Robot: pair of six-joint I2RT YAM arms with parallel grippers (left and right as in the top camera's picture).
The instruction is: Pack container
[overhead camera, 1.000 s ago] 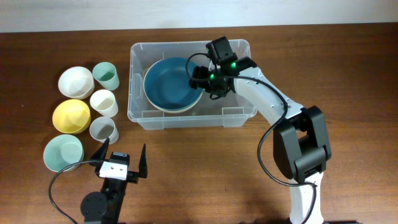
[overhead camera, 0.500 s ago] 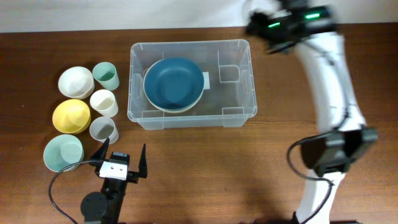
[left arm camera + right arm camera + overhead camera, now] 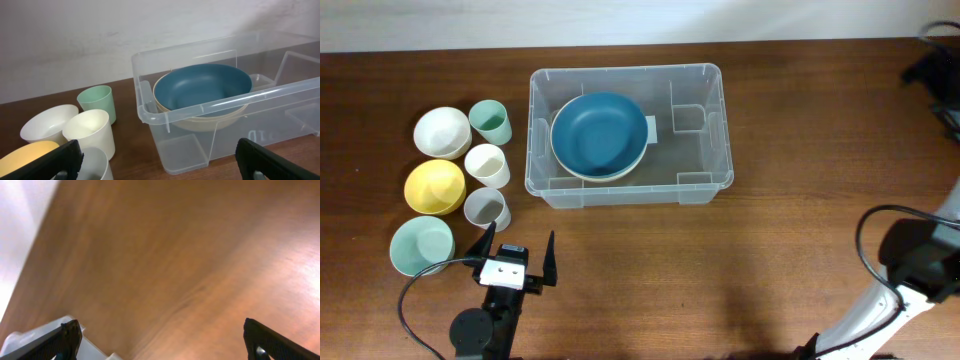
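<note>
From above, the container (image 3: pixel 620 69) sits on the table (image 3: pixel 820 200) a little left of centre, its long side running left to right. A blue bowl (image 3: pixel 599 133) lies in its left half, nested in a cream bowl (image 3: pixel 572 172) whose rim just shows; the right half is bare. There is open wood on all four sides of the bin, widest to the right. Close beside it on the left is a cluster: a white bowl (image 3: pixel 442 131), a green cup (image 3: pixel 491 122), a cream cup (image 3: pixel 487 165), a yellow bowl (image 3: pixel 434 186), a grey cup (image 3: pixel 487 209) and a pale green bowl (image 3: pixel 421 245). The left gripper (image 3: pixel 516 255) rests at the near edge just beside the grey cup, jaws spread and empty. The right arm (image 3: pixel 920 265) stands at the far right edge; its hand is a dark blur in the top corner (too blurred to read here).

The left wrist camera looks at the container's (image 3: pixel 225 102) near rounded corner and rim, the blue bowl (image 3: pixel 202 86) inside, the cups to its left, a pale wall (image 3: pixel 150 25) behind. The left gripper's (image 3: pixel 160 162) jaws stand wide apart — nothing between them.

The right wrist camera sees mostly bare wood, a strip of white wall (image 3: pixel 20 210), and a clear plastic corner of the container (image 3: pixel 40 329) low at the left. The right gripper's (image 3: pixel 162 340) jaws are spread wide, holding nothing.
</note>
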